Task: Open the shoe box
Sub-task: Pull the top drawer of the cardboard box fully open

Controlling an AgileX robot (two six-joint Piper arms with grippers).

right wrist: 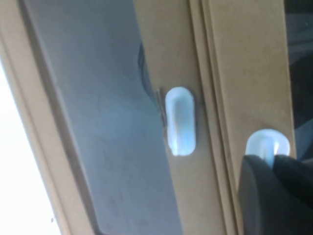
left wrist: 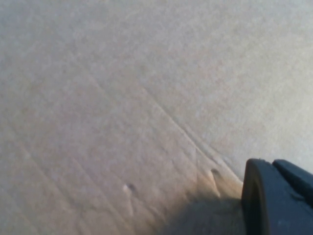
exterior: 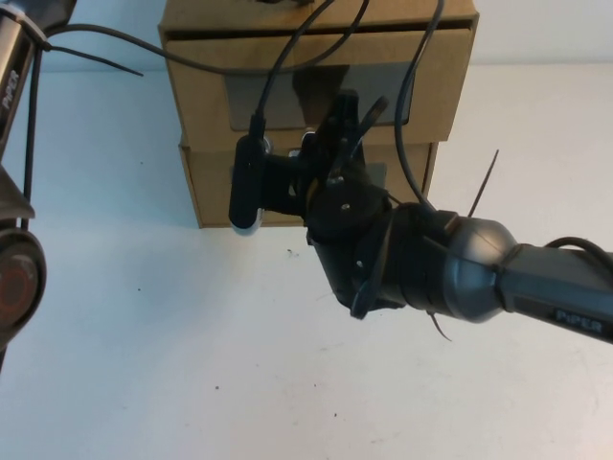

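Note:
Two brown cardboard shoe boxes (exterior: 316,86) stand stacked at the back of the table, each with a grey window in its front. My right gripper (exterior: 347,120) is against those fronts, near the seam between the boxes. In the right wrist view my right gripper (right wrist: 274,159) is shut on a white knob (right wrist: 266,142). A second white knob (right wrist: 180,121) sits free beside a grey window (right wrist: 98,122). My left gripper (left wrist: 274,164) is shut with nothing in it and hovers close over plain cardboard (left wrist: 122,98). The high view shows both arms.
Black cables (exterior: 287,57) loop from the right arm across the box fronts. The right arm's grey body (exterior: 479,268) reaches in from the right over the white table (exterior: 192,364). The left arm's forearm shows at the left edge.

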